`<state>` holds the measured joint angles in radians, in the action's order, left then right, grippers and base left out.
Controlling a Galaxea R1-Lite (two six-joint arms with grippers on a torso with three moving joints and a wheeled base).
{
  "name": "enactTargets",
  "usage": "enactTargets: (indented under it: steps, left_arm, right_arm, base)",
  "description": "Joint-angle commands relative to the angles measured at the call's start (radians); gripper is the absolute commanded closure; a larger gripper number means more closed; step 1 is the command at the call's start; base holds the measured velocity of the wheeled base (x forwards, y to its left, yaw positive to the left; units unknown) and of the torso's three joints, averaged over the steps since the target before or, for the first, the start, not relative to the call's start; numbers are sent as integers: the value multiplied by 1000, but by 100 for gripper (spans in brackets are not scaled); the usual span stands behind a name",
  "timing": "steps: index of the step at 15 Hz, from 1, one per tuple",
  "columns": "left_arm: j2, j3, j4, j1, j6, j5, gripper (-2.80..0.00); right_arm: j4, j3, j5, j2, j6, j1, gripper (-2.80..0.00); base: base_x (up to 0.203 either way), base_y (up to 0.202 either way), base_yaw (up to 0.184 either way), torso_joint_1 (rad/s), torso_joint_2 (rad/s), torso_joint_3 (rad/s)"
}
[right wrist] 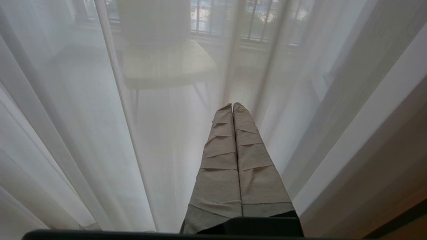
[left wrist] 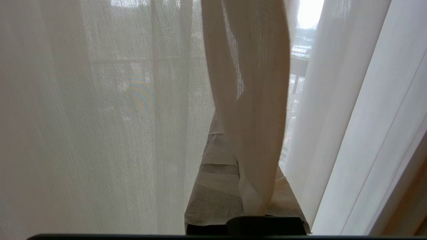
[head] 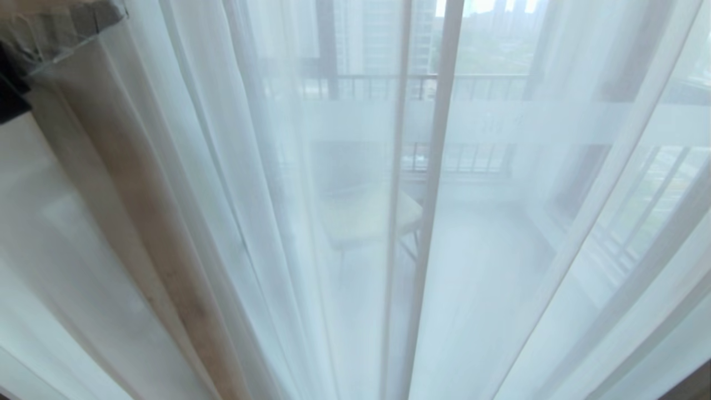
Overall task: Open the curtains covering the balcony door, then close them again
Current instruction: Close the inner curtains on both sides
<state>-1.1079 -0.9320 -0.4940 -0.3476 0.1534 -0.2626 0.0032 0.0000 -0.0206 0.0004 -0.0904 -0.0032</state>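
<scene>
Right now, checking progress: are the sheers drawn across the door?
Drawn: sheer curtains span the head view, chair visible only through them.

Pale chair [head: 369, 214], barred railing [head: 472, 86], daylight

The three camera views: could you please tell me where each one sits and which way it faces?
Head view: high, facing the sheers and balcony door; left gripper at top corner.
Left wrist view: behind the left gripper, shut on a beige drape.
Right wrist view: behind the shut right gripper, facing sheers.
Head and right wrist share the chair.
</scene>
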Motion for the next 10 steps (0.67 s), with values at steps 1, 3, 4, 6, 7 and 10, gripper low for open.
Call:
enactTargets:
  steps: [1, 3, 4, 6, 7, 10]
  left_arm:
    - [-2, -11, -3, -33, 2, 0, 0]
    - [-17, -30, -2, -102, 2, 3, 0]
    - [-32, -48, -2, -145, 2, 8, 0]
    - [-71, -86, -1, -225, 2, 13, 0]
    - [-90, -99, -2, -262, 2, 13, 0]
    - [-176, -149, -3, -395, 2, 14, 0]
  right_arm:
    - [0, 0, -1, 0, 0, 0, 0]
    - [0, 0, -1, 0, 0, 0, 0]
    - [0, 0, -1, 0, 0, 0, 0]
    - [0, 0, -1, 0, 0, 0, 0]
    - [0, 0, -1, 0, -1, 0, 0]
    - [0, 0, -1, 0, 0, 0, 0]
  base:
    - [0, 0, 0, 0, 0, 0]
    - [0, 0, 0, 0, 0, 0]
    - [0, 0, 0, 0, 0, 0]
    - [0, 0, 0, 0, 0, 0]
    - [0, 0, 0, 0, 0, 0]
    - [0, 0, 0, 0, 0, 0]
